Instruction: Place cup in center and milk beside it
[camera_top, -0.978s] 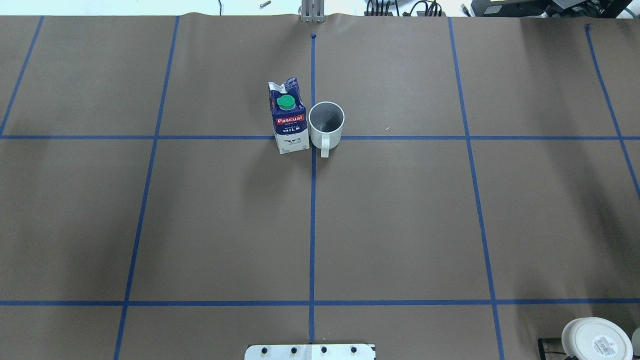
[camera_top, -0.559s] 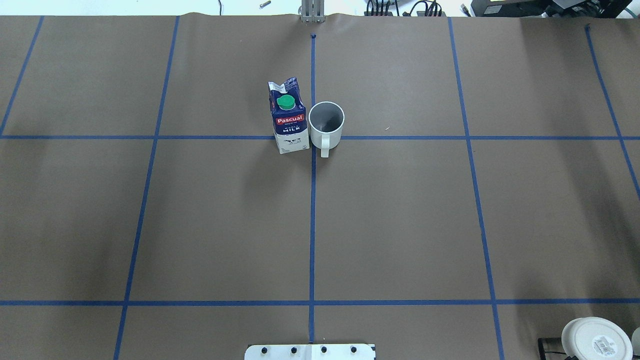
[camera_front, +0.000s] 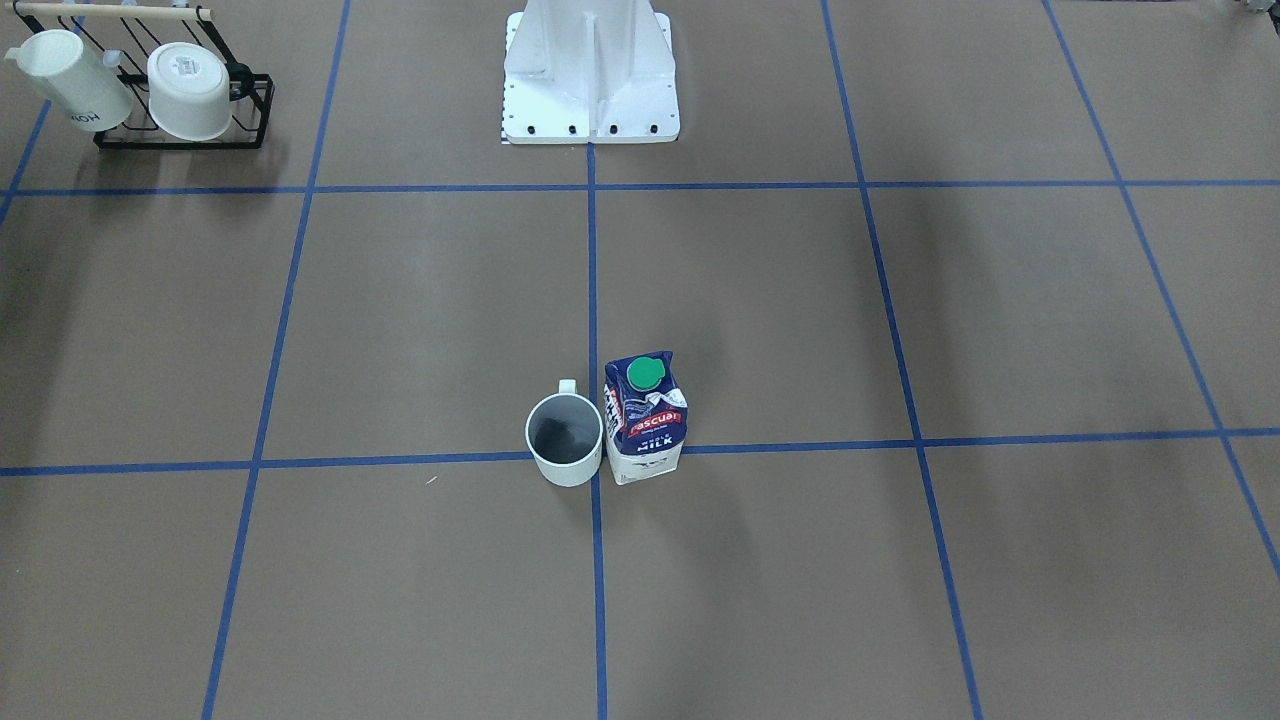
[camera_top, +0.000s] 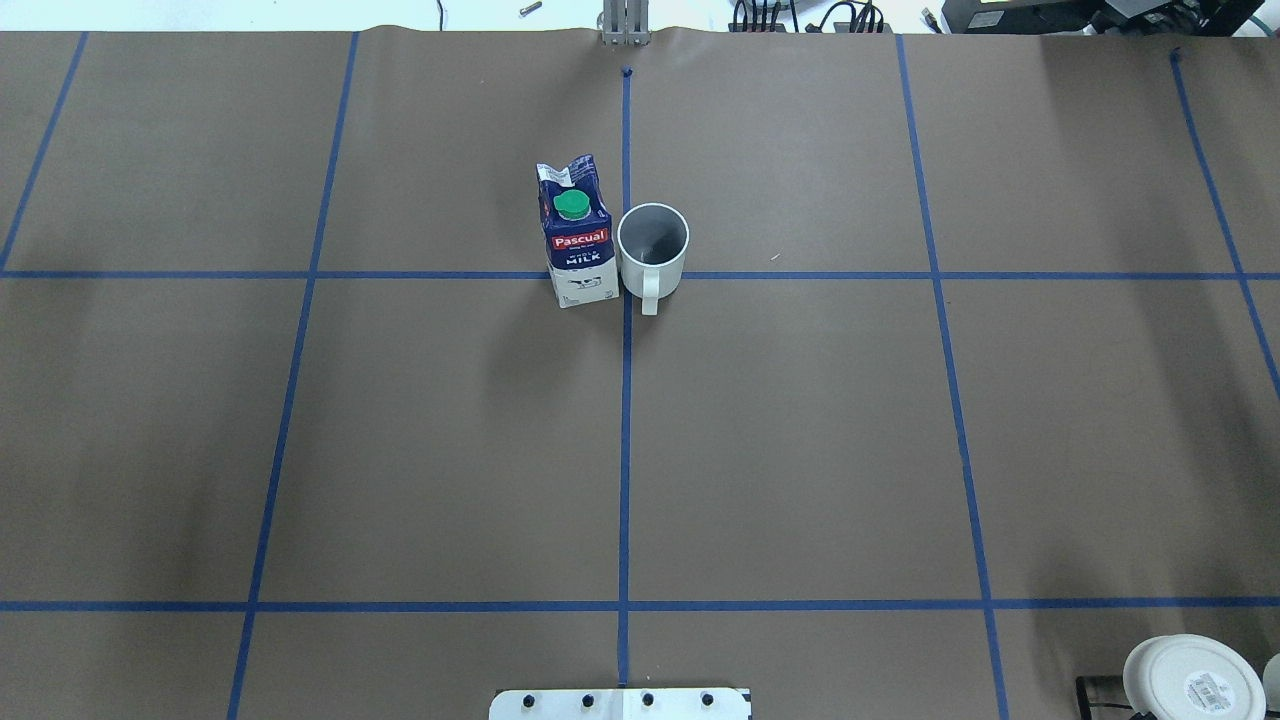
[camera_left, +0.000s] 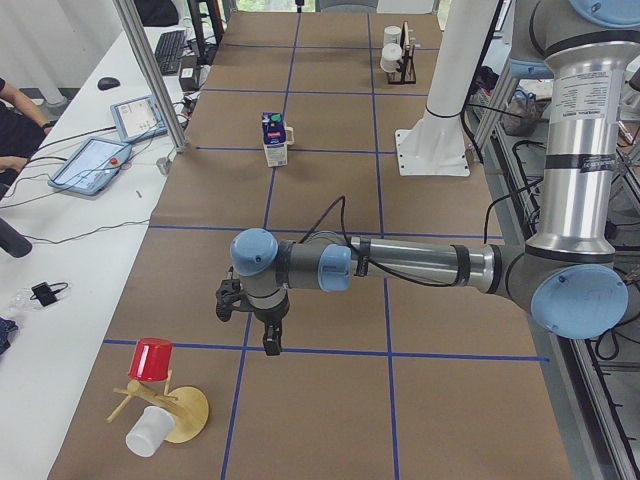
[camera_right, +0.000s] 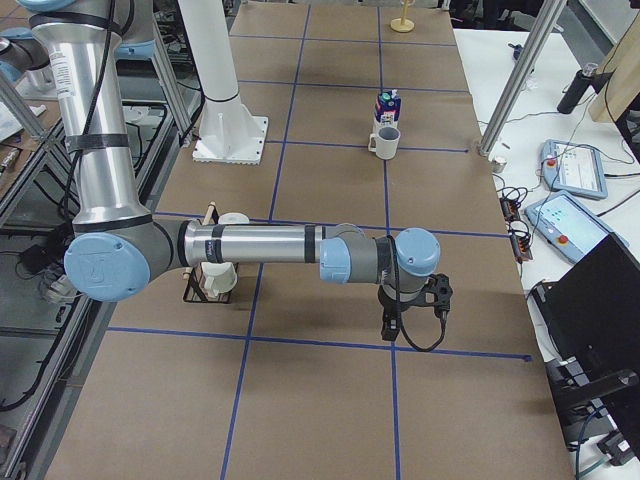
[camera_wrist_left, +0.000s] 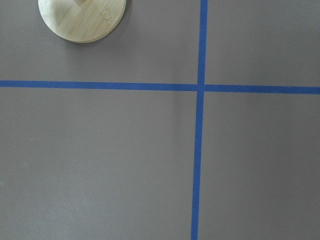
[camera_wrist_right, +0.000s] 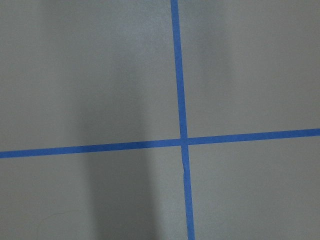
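Note:
The off-white cup (camera_top: 653, 248) stands upright at the crossing of the blue tape lines mid-table, handle toward the robot. The navy-and-white milk carton (camera_top: 578, 240) stands upright right beside it, on the cup's left in the overhead view. Both also show in the front view, cup (camera_front: 565, 440) and milk (camera_front: 645, 420). My left gripper (camera_left: 270, 340) shows only in the left side view, far from both. My right gripper (camera_right: 392, 328) shows only in the right side view, also far off. Both grippers are open. The wrist views show only paper and tape, and in the left one also the wooden stand's round base.
A black rack (camera_front: 180, 130) with two white mugs stands near the robot's right side. A wooden stand (camera_left: 185, 415) with a red cup (camera_left: 150, 358) and a white cup sits at the table's left end. The robot's base (camera_front: 590, 70) is at mid-table.

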